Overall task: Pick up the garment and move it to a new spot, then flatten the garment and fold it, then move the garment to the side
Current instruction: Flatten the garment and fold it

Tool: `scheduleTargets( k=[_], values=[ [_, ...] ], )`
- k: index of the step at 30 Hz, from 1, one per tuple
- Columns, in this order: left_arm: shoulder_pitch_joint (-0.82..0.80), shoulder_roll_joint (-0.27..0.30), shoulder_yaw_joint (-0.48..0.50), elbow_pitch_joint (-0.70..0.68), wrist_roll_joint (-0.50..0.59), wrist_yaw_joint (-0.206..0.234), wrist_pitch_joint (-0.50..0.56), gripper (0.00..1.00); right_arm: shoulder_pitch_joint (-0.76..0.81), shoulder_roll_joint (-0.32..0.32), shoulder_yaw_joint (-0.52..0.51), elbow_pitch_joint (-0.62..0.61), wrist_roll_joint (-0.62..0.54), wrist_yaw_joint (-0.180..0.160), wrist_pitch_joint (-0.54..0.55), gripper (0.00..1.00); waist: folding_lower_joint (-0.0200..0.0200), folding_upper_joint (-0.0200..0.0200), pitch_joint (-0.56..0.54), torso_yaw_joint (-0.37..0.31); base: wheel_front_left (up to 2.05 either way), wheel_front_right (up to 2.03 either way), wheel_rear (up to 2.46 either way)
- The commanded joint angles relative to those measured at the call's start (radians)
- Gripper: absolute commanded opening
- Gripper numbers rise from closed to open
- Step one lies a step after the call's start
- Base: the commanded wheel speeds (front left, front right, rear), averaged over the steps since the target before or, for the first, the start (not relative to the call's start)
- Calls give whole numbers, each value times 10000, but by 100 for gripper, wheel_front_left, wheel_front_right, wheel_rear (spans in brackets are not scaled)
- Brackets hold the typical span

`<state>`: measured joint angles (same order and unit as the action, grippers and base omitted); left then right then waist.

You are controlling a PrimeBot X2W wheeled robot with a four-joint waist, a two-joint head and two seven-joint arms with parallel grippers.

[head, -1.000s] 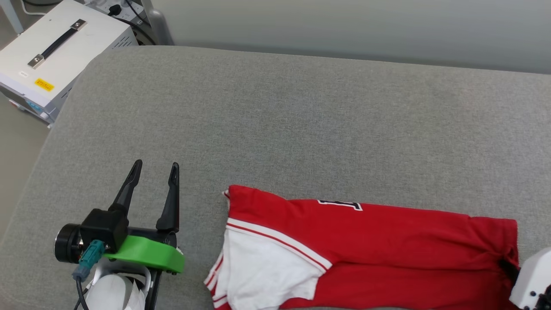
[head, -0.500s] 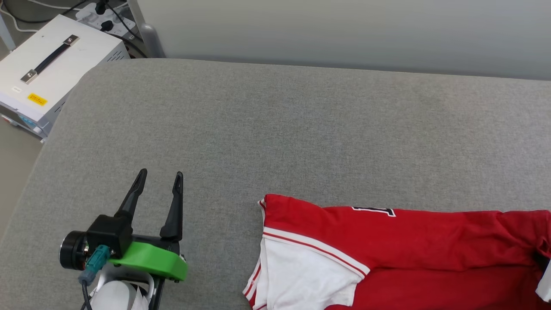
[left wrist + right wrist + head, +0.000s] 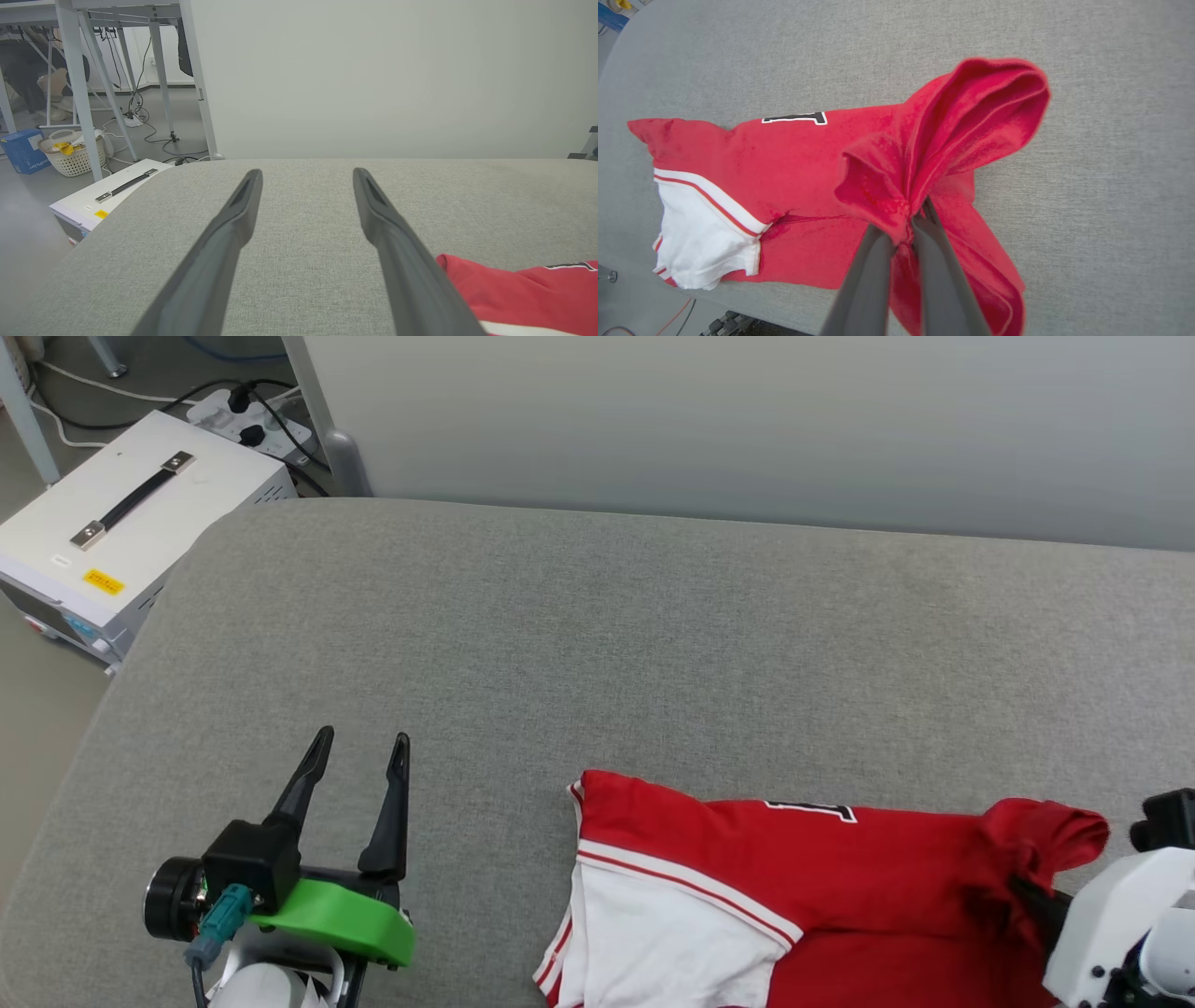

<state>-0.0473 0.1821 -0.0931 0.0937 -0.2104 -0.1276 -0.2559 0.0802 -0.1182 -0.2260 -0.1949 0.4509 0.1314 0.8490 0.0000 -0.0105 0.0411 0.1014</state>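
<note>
Garment (image 3: 868, 868): red jersey T-shirt, lying as a long band on the near right part of the grey fabric-covered bench (image 3: 597, 644), close to its front edge and running off the bottom of the head view. The left end is flat. It shows a white short sleeve edged with red-and-white striped trim, the shoulder corner pointing toward the far left. A scrap of black, white-outlined lettering shows at the far edge of the band. The right end is bunched and lifted off the surface. Right hand (image 3: 909, 219): fingers drawn almost together, pinching a wad of red cloth at the garment's (image 3: 794, 163) right end. Above the fingertips the fabric stands up in a hood-like loop, and more of it drapes down beside the fingers. In the head view the right hand (image 3: 1027, 896) comes in from the lower right on a white wrist housing. Left hand (image 3: 362, 737): fingers spread wide over bare bench cloth, gripping nothing, to the left of the garment and apart from it. The left wrist view has the left hand (image 3: 307, 171) pointing toward the pale wall (image 3: 373, 70), with the shirt's red corner (image 3: 523, 289) at lower right. Off the bench's far left corner are a white case with a black handle (image 3: 131, 532) and a power strip (image 3: 247, 420) on the floor. Further off are metal table legs (image 3: 79, 84), a laundry basket (image 3: 72, 154) and a blue box (image 3: 21, 151).
</note>
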Motion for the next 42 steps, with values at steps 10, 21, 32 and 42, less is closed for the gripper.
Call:
scheduleTargets(
  k=[10, 21, 32, 42],
  values=[
    [240, -117, 161, 37, -13, -29, -59, 100, -415, 653, 1691, -338, 861, -7, 183, 0, 0, 105, -207, 389, 0, 0, 0],
    [228, -112, 211, 64, -41, -30, -59, 100, -958, 678, 3818, 1012, 2131, -7, -1108, 0, 0, 105, -262, 770, 0, 0, 0],
    [80, -130, 90, 118, -69, -30, -59, 100, -1876, 679, 5331, 3150, 3002, -7, -2610, 0, 0, 105, 50, 1156, 0, 0, 0],
    [-10, -151, 57, 225, -99, -30, -59, 100, -2655, 679, 6471, 4283, 3677, -7, -3368, 100, 0, 105, 165, 1312, 0, 0, 0]
  ],
)
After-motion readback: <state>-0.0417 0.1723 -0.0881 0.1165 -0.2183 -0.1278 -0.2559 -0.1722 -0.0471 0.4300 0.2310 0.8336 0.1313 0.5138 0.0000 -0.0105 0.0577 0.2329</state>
